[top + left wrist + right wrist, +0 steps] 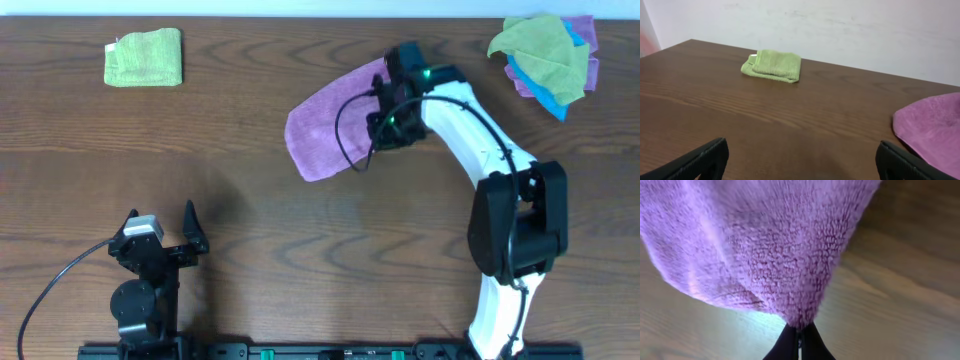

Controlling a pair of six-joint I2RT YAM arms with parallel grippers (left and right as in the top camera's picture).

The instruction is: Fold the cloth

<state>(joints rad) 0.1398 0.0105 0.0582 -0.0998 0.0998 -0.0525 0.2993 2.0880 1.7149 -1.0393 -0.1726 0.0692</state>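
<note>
The lilac-purple cloth (325,125) lies near the middle of the table, its right part lifted. My right gripper (385,105) is shut on its right edge; in the right wrist view the cloth (770,245) hangs from the closed fingertips (800,330) above the wood. The cloth's edge also shows at the right of the left wrist view (935,127). My left gripper (160,222) is open and empty near the front left edge, well apart from the cloth; its fingertips (800,160) frame bare wood.
A folded yellow-green cloth (145,57) lies at the back left and shows in the left wrist view (772,65). A pile of green, blue and purple cloths (548,55) sits at the back right corner. A black cable (350,135) loops over the lilac cloth.
</note>
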